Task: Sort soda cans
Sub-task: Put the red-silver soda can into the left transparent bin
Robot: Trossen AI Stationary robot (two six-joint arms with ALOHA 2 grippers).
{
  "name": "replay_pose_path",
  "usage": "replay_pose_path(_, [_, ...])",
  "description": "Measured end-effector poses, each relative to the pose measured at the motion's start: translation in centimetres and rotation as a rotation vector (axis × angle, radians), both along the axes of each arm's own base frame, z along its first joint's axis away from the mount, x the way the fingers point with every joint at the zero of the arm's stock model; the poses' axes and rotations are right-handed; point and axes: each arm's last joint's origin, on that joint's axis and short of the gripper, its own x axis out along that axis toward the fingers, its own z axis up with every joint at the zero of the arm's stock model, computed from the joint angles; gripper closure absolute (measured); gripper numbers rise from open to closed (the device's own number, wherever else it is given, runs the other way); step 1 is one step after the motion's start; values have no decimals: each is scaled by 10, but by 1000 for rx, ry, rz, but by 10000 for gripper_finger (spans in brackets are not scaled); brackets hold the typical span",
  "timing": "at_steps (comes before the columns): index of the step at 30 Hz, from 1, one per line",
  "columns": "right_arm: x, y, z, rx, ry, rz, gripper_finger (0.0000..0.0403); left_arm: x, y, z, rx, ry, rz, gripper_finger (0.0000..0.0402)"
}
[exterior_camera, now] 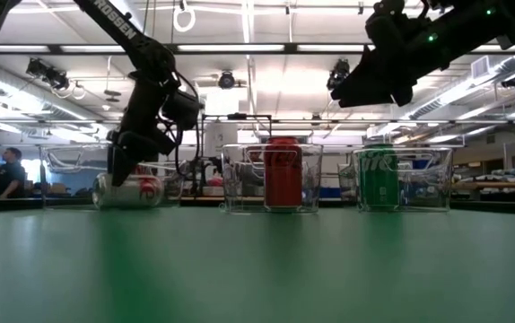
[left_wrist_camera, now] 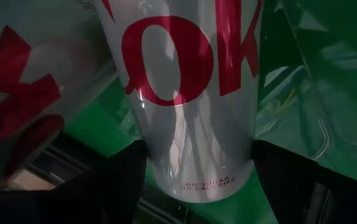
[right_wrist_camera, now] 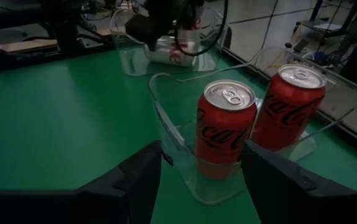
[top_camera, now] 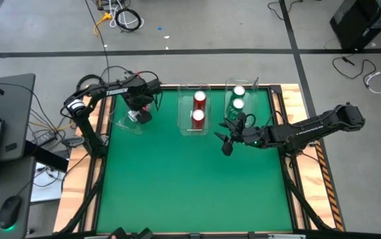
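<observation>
Presently a silver can (left_wrist_camera: 188, 93) is pinched between the fingers of the left gripper (top_camera: 139, 111), lying on its side inside the left clear bin (top_camera: 125, 123), with the bin wall close around it. If released tilted, the can could be left rolling or knocked against a second silver can (left_wrist_camera: 17, 93) just beside the claw. The right gripper (top_camera: 229, 136) hangs spread, empty, above the mat, near the middle bin (right_wrist_camera: 166, 134). Counted: two red cans (top_camera: 199, 99) in the middle bin, two green cans (top_camera: 238, 91) in the right bin (top_camera: 260, 85), two silver; three bins.
</observation>
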Motion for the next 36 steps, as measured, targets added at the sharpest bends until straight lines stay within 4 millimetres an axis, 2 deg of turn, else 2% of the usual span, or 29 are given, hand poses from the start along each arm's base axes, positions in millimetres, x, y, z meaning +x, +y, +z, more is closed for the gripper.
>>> replay_pose_path(7, [0,0,0,3,1,7,173,-9,5,-5,11,-4,30,109])
replay_pose_path(21, [0,0,0,1,1,9,167,-9,5,-7,9,-22,38,110])
replay_pose_path(27, [0,0,0,1,1,9,161,-9,5,-6,1,-19,26,136])
replay_pose_path(30, [0,0,0,1,1,9,160,-7,5,2,-6,11,-3,152])
replay_pose_path(33, [0,0,0,1,1,9,161,-5,7,22,23,-25,-11,153])
replay_pose_path(36, [0,0,0,2,1,10,159,-2,10,48,103,-134,-2,146])
